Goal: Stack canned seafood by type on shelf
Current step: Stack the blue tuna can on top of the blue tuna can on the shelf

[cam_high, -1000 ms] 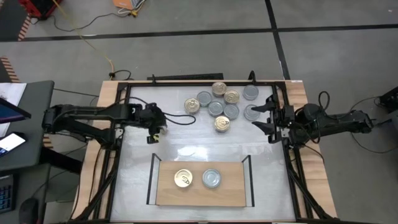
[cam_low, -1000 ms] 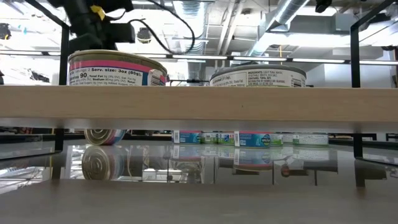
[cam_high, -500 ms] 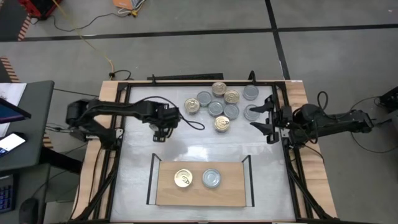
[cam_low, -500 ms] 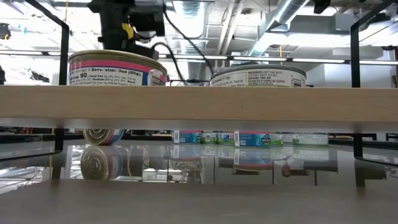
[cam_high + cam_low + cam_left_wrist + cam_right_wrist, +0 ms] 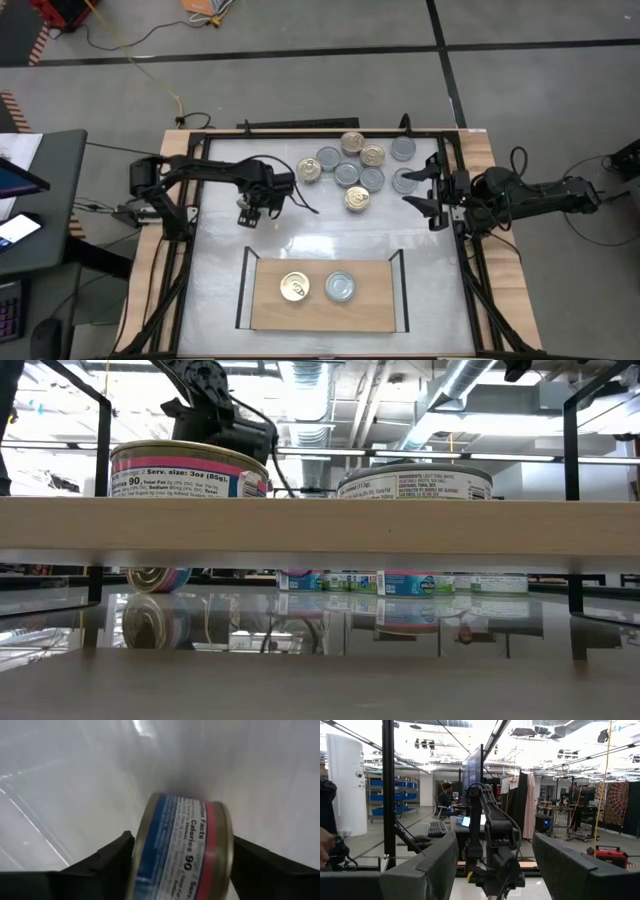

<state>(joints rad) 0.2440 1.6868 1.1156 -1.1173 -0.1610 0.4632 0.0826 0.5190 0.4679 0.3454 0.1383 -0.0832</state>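
Note:
A tin (image 5: pixel 182 850) with a blue and pink label stands on its rim on the white tabletop, left of the middle (image 5: pixel 155 578). My left gripper (image 5: pixel 249 213) points down over it, one finger beside each flat face. On the wooden shelf (image 5: pixel 325 315) near the front edge rest a gold-lidded tin (image 5: pixel 295 287) and a silver-lidded tin (image 5: pixel 340 287). Several more tins (image 5: pixel 350 165) lie flat in a cluster at the far side. My right gripper (image 5: pixel 421 188) waits open at the right side, raised, holding nothing. My left gripper comes from above with a finger (image 5: pixel 112 852) at each flat face of the tin standing on its rim. The tin fills the gap between them, but I cannot tell whether the fingers touch it.
The shelf's black metal uprights (image 5: pixel 243 285) rise at both ends of the board. A black frame (image 5: pixel 190 230) runs round the tabletop. Free tabletop lies between the shelf and the cluster of tins.
My left gripper has come down toward the tin on the tabletop. It has tipped from slanting to pointing almost straight down.

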